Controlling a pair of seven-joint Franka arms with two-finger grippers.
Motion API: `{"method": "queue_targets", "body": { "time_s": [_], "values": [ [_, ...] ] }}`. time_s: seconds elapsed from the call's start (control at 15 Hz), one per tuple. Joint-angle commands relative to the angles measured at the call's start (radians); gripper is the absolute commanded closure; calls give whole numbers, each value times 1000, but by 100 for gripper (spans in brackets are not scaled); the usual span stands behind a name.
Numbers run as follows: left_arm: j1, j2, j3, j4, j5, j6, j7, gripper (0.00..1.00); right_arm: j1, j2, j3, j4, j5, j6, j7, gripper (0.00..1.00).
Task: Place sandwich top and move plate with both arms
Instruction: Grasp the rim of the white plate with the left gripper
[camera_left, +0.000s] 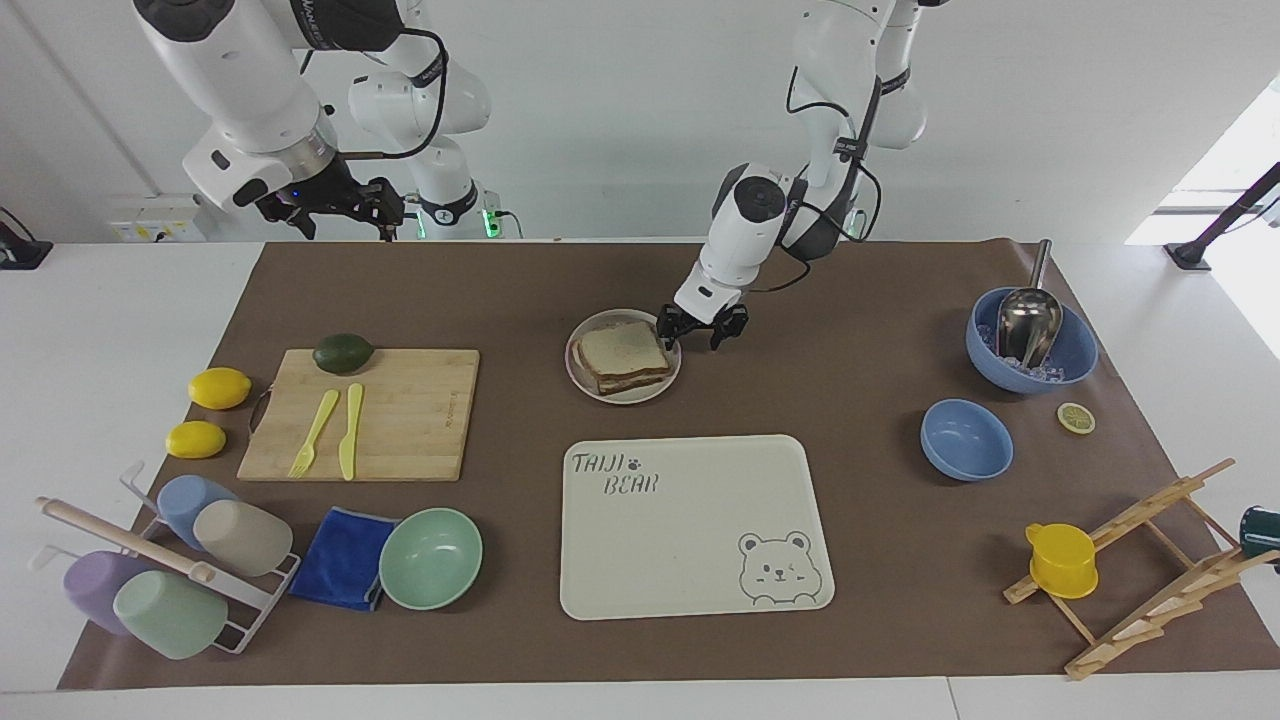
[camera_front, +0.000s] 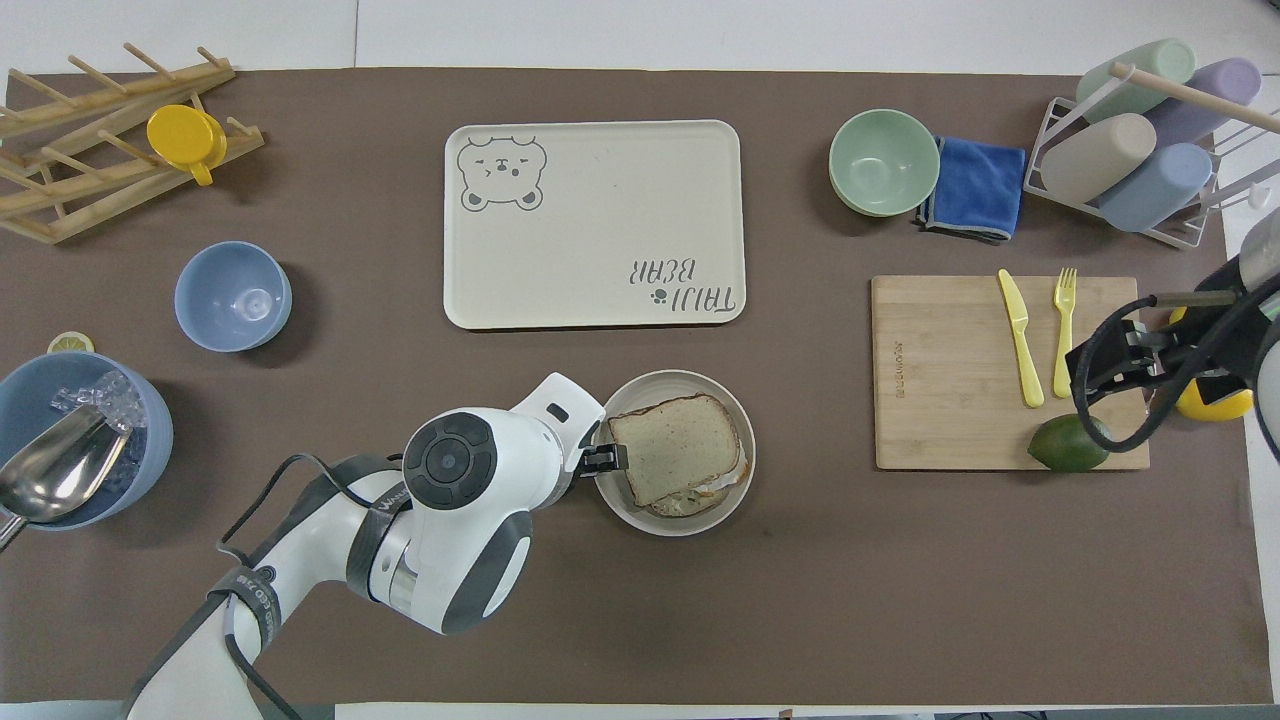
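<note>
The sandwich top (camera_left: 622, 348) lies on the stacked sandwich on the round plate (camera_left: 606, 393), in the middle of the mat; it also shows in the overhead view (camera_front: 675, 445), on the plate (camera_front: 690, 379). My left gripper (camera_left: 697, 333) is open and low at the plate's rim on the side toward the left arm's end; in the overhead view (camera_front: 608, 458) its fingers sit at the rim. My right gripper (camera_left: 343, 213) is open, empty and held high over the mat's edge near the right arm's end; in the overhead view (camera_front: 1128, 358) it is over the cutting board's end.
The bear-printed tray (camera_left: 690, 520) lies farther from the robots than the plate. A cutting board (camera_left: 405, 410) with fork, knife and a green fruit (camera_left: 343, 353) is toward the right arm's end, with a mint bowl (camera_left: 431, 558). Two blue bowls (camera_left: 966, 438) are toward the left arm's end.
</note>
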Motion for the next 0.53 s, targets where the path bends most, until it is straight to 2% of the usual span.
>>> {"method": "queue_targets", "body": {
  "time_s": [0.0,0.07,0.2,0.47],
  "values": [
    [-28,0,14,-11,-21,26,-6,27,85,-38,-93,-46,36,68,-9,0],
    [-29,1,14,-9,-21,26,-6,29,93,-33,-107,-43,44,89,-13,0],
    [-31,1,14,-9,-22,26,-6,39,94,-18,-104,-34,32,84,-15,0],
    [-46,7,14,-8,-38,46,-3,70,53,-18,-100,-37,53,93,-18,0]
  ]
}}
